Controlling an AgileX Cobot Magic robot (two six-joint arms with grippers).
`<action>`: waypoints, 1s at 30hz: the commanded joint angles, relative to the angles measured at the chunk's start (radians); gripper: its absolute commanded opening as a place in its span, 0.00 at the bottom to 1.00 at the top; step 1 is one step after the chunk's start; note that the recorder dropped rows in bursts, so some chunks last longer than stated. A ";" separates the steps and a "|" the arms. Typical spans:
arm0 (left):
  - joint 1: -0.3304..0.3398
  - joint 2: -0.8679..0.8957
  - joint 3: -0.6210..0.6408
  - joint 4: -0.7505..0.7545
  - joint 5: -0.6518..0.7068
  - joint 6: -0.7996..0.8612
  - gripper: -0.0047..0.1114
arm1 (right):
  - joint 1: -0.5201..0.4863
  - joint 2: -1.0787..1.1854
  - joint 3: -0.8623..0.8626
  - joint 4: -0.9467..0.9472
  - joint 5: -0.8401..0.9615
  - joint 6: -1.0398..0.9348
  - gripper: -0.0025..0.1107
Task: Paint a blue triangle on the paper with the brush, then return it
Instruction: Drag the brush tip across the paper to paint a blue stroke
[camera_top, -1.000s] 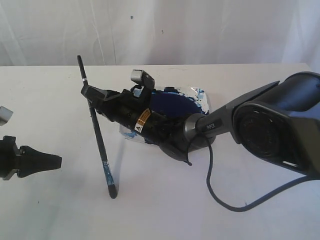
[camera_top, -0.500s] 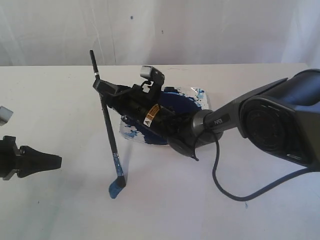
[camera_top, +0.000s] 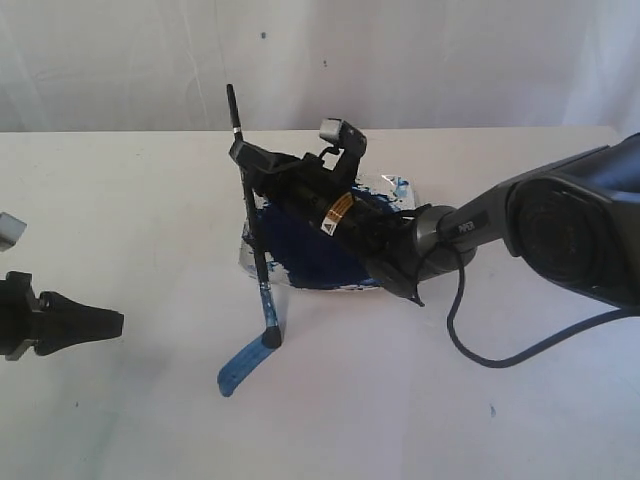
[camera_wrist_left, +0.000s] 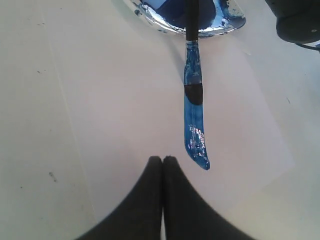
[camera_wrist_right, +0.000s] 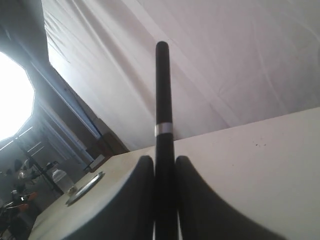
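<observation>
**Holding the brush (camera_top: 256, 240) tip-down on the paper (camera_wrist_left: 115, 90)**

Right gripper (camera_top: 243, 152) is clamped on the black handle just under the silver band. The handle end sticks out past the jaws toward 12 o'clock. Its arm reaches in from 3 o'clock, passing over the paint dish (camera_top: 405, 190), which has dark blue pooled inside.

The brush leans a little. Its blue-stained tip touches the sheet at 7 o'clock of the dish. A single thick blue stroke (camera_top: 238, 370), wet and glinting, runs from the tip on toward 7 o'clock.

Left gripper (camera_top: 112, 322) sits at 9 o'clock, fingers pressed together, pointing toward 3 o'clock, well apart from the brush. From its wrist camera, the stroke's far end lies near its fingertips, not touching.
</observation>
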 joint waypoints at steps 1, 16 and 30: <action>0.004 -0.012 0.006 0.002 -0.003 0.007 0.04 | -0.038 -0.002 -0.002 -0.025 -0.014 -0.034 0.02; 0.004 -0.012 0.006 0.002 -0.003 0.026 0.04 | -0.107 -0.006 -0.002 -0.073 -0.014 0.017 0.02; 0.004 -0.012 0.006 0.002 -0.003 0.029 0.04 | -0.107 -0.076 -0.002 -0.196 -0.014 0.249 0.02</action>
